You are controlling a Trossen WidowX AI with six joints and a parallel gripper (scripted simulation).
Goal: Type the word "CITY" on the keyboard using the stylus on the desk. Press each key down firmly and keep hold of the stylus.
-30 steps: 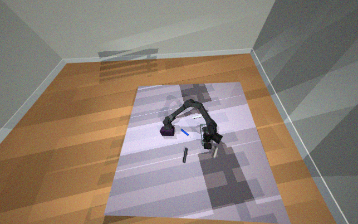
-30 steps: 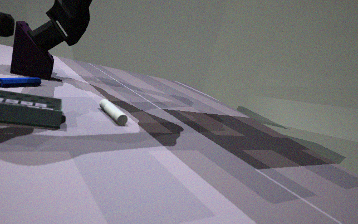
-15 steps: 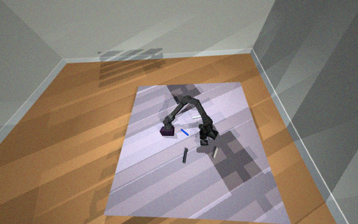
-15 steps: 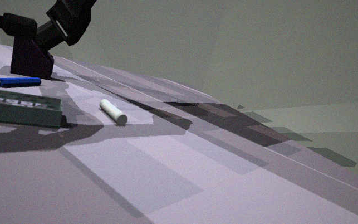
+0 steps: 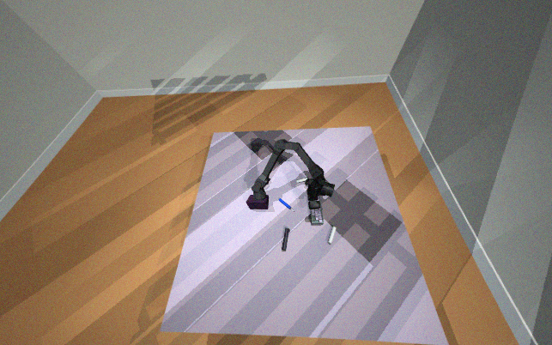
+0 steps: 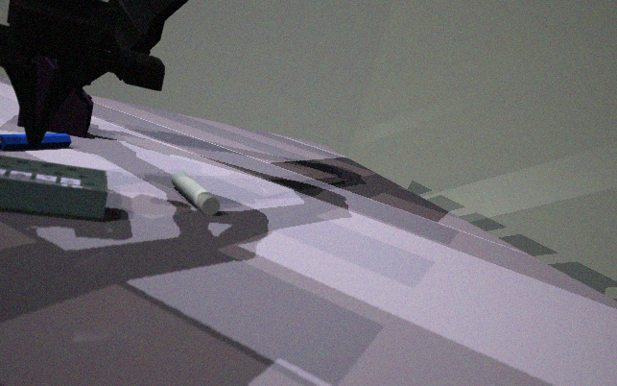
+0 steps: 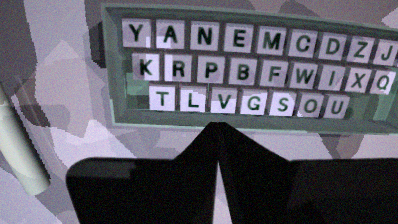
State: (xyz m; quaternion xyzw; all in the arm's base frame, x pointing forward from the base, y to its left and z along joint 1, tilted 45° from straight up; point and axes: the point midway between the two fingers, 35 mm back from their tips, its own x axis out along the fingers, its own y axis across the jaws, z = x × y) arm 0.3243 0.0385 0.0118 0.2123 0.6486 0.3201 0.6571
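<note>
Fingers are closed tip to tip, with nothing visible between them. From the wrist, their tips appear just below the V key of the green keyboard, whose letters are readable only there; contact cannot be judged. A blue, thin-tipped tool lies between the keyboard and the arm's base, but whether it is the stylus cannot be told.

Only the top view shows the black stick and the farther white stick; another white stick appears in all three.

Sharp shadows and bright bands cross the pale purple desk top, with orange-brown wooden floor around it and grey walls beyond.

The arm covers part of the keyboard from above; the exterior and wrist views cut off its ends.
</note>
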